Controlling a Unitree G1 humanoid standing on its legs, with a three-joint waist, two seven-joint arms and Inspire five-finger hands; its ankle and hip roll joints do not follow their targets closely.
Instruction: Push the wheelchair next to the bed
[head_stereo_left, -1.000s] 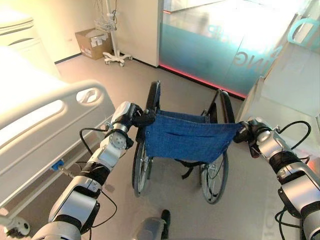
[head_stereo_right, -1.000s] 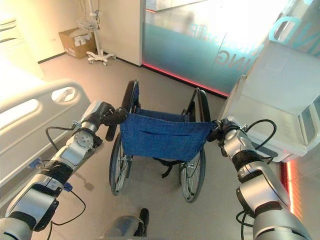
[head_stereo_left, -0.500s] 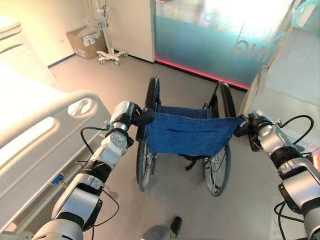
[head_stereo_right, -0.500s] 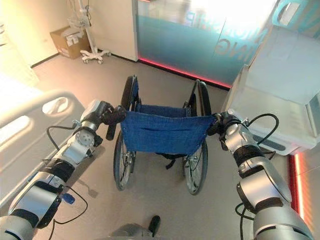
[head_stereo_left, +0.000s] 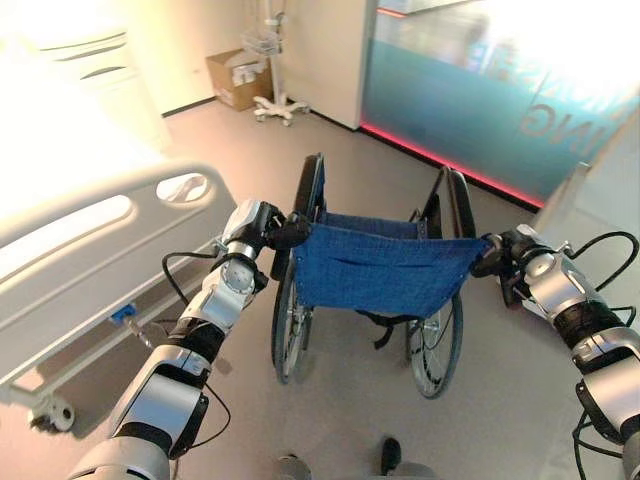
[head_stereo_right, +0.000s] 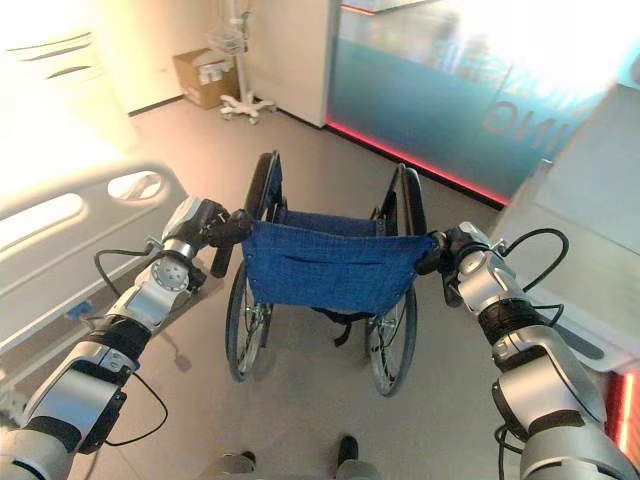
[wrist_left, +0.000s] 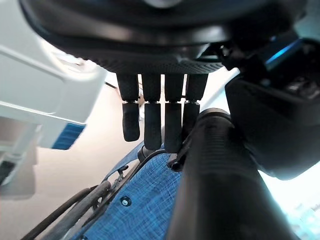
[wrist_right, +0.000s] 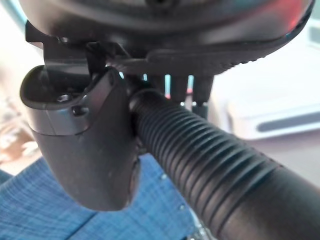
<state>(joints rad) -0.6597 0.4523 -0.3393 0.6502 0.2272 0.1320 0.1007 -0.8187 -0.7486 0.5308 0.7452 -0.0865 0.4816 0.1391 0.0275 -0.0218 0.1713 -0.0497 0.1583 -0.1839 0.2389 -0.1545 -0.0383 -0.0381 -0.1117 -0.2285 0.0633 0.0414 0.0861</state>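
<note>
- Wheelchair (head_stereo_left: 375, 270) sits mid-frame in the left eye view, blue back toward the camera, seat facing the glass wall (head_stereo_left: 480, 90); bed (head_stereo_left: 90, 230) at left, cut off.
- Left wrist view: left hand (wrist_left: 160, 120) fingers curl over the black push handle (wrist_left: 220, 185).
- Right wrist view: right hand (wrist_right: 85, 135) clamps the ribbed grip (wrist_right: 200, 160); fingertips hidden.

Silver-grey jointed arms with black bands, dark left hand (head_stereo_left: 283, 233) and right hand (head_stereo_left: 497, 256), ridged fingers (wrist_left: 152, 120).

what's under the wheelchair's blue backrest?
Under the blue backrest: black straps dangling, bare floor between the wheels. The seat is hidden behind the fabric.
</note>
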